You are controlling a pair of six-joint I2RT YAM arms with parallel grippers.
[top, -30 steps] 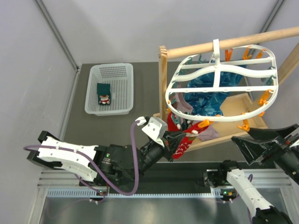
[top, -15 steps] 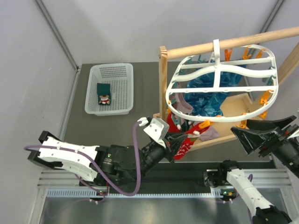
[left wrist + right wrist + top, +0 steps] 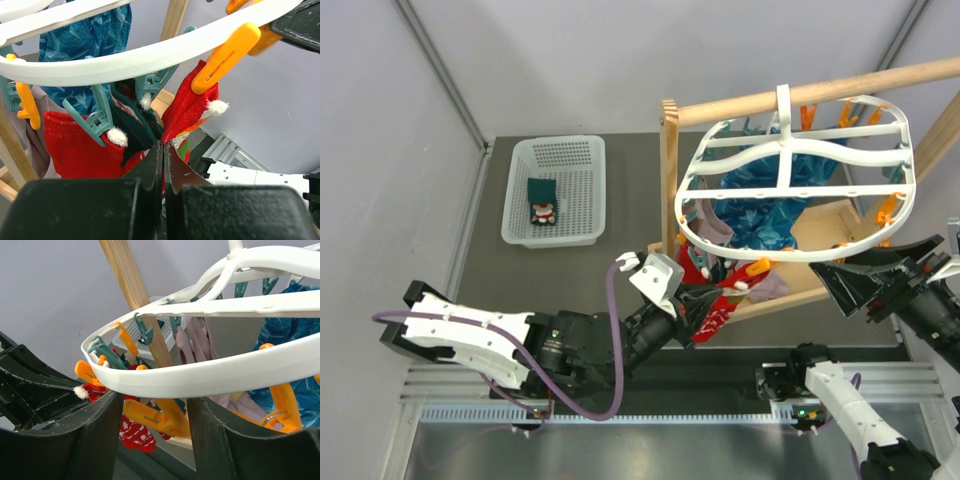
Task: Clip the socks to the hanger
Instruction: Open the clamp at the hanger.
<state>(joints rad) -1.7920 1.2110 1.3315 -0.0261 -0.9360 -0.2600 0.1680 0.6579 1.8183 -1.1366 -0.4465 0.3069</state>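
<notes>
Your left gripper [image 3: 163,165] is pinching a red sock [image 3: 192,107] with jaws together, holding it just under the hanger [image 3: 125,57] rim; your right gripper [image 3: 155,400] is straddling an orange clip [image 3: 150,417], jaws apart

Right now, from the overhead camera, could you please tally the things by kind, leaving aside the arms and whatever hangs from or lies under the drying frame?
White perforated basket: 1
Green sock lying in that basket: 1
White oval hanger: 1
Wooden stand: 1
Total: 4
</notes>
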